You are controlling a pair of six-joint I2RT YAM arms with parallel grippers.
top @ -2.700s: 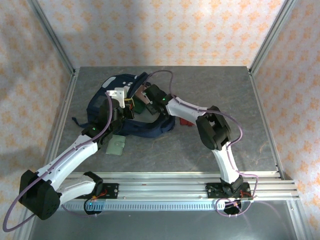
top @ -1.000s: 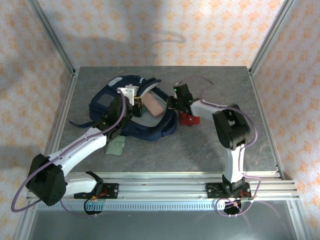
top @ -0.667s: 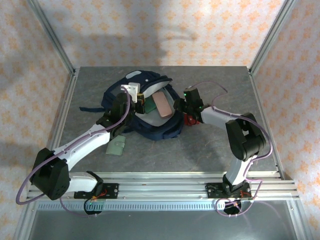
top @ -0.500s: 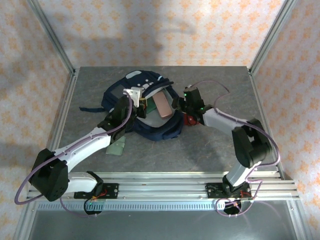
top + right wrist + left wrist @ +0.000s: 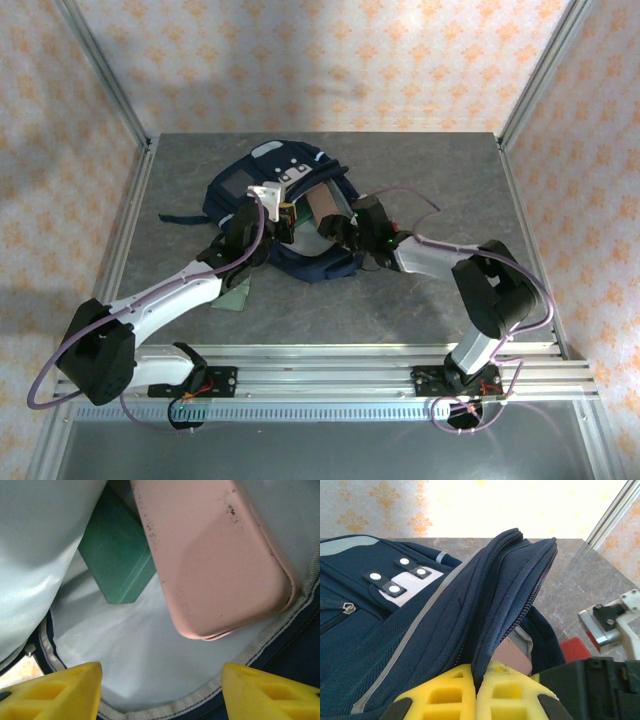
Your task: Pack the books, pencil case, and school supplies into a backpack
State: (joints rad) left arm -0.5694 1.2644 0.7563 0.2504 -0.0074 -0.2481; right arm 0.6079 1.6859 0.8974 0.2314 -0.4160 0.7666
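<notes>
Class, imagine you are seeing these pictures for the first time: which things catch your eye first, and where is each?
The navy backpack lies centre-stage in the top view, its opening pinched up by the left gripper. Inside, against the pale lining, lies the pink pencil case with a dark green rectangle beside it. The right gripper hovers open at the mouth.

Grey mottled table under the right gripper; beyond it, cream wallpaper (orange floral motifs) between aluminium corner posts; bright glare overhead.
</notes>
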